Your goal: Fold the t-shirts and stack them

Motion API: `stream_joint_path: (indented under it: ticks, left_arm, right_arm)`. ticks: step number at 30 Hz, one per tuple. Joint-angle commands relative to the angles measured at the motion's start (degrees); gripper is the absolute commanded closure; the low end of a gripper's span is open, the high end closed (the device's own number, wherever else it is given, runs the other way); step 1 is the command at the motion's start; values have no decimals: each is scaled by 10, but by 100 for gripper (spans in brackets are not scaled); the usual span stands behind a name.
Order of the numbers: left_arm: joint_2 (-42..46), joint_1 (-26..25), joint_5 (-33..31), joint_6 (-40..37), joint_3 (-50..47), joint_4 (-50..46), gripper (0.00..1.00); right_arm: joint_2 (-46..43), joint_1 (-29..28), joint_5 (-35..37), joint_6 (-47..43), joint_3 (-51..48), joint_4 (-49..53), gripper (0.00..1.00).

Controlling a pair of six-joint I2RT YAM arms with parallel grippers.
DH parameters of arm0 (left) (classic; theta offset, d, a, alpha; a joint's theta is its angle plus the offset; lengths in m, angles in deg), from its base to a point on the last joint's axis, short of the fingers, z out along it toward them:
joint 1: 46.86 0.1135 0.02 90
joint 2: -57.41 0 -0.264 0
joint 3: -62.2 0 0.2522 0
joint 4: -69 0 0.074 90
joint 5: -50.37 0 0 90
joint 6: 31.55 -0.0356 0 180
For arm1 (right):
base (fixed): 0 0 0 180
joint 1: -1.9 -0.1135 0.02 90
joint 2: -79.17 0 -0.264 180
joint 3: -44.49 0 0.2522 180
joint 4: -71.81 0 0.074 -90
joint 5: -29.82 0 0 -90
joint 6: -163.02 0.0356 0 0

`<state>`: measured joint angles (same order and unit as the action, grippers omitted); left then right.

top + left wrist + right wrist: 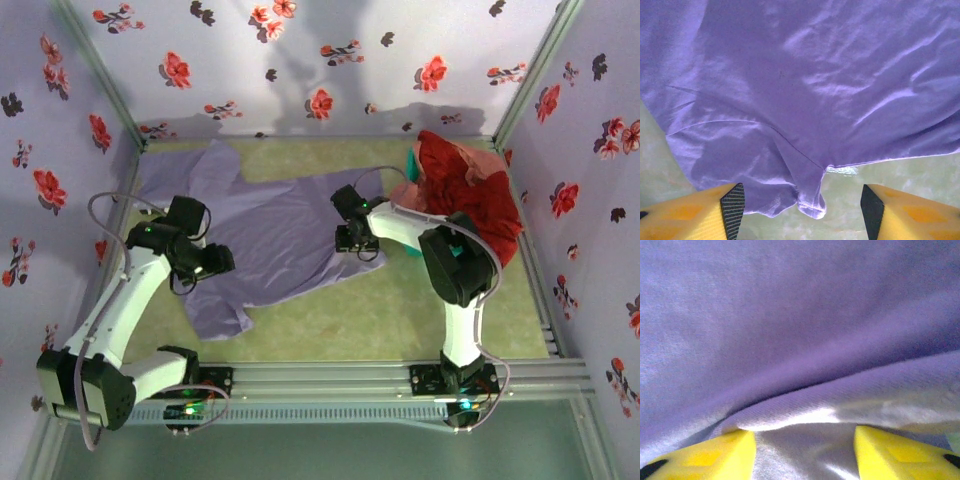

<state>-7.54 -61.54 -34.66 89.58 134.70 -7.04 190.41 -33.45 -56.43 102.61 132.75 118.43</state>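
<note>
We see L gripper (802, 202) spread apart at 8 o'clock of flat lavender thin-fabric t-shirt (285, 225); R gripper (805, 440) also apart, at its 3 o'clock edge.

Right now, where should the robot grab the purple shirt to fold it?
Likely at its edges, not its middle: the shirt lies flat, so only an edge gives something to pinch. The open left gripper faces a small corner poking out; slide in low over the table beside it. The right gripper could take the right edge, coming from the right.
</note>
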Motion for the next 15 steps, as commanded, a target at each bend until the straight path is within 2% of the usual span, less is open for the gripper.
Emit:
stream_joint_path:
  ticks: [1, 3, 7, 11, 15]
  left_arm:
    - [11, 9, 1, -11, -2, -19, 34]
    - [11, 12, 2, -12, -1, -19, 34]
    - [11, 14, 4, -13, 2, -19, 34]
    - [10, 15, 5, -14, 2, -18, 34]
    - [7, 15, 6, -14, 2, -17, 34]
  right_arm:
    - [-82, 1, 18, -6, -17, 42, 36]
    - [-127, 1, 31, -1, -32, 62, 31]
    - [-197, 6, 50, 15, -77, 88, 31]
    - [-236, 16, 47, 31, -154, 69, 53]
    - [-246, 34, 50, 44, -216, 18, 63]
